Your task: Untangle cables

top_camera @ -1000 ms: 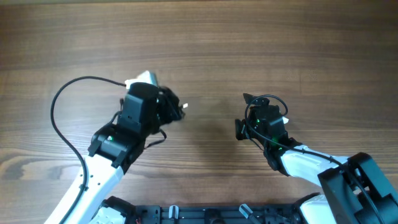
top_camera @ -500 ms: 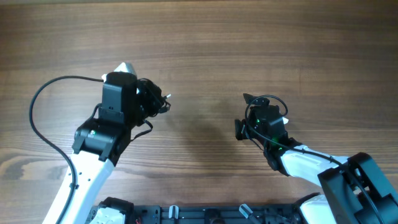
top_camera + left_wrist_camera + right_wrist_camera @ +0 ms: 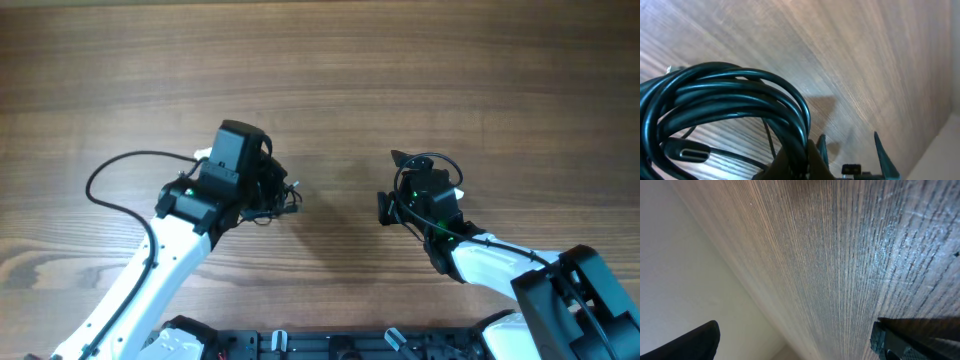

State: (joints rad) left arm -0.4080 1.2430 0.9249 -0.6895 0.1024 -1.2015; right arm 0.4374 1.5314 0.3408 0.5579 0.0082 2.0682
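The left gripper (image 3: 278,190) was clenched on the clump of thin, glossy black cables (image 3: 730,100), seemingly holding the knot off the brown wooden table (image 3: 350,60) so its loops could hang loose. Well to the right of that clump, the right gripper (image 3: 390,185) stood spread and empty, probably ready to take a strand.

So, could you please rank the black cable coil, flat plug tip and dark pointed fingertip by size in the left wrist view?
1. Black cable coil: largest.
2. Flat plug tip and dark pointed fingertip: alike; camera nearness leaves them unranked.
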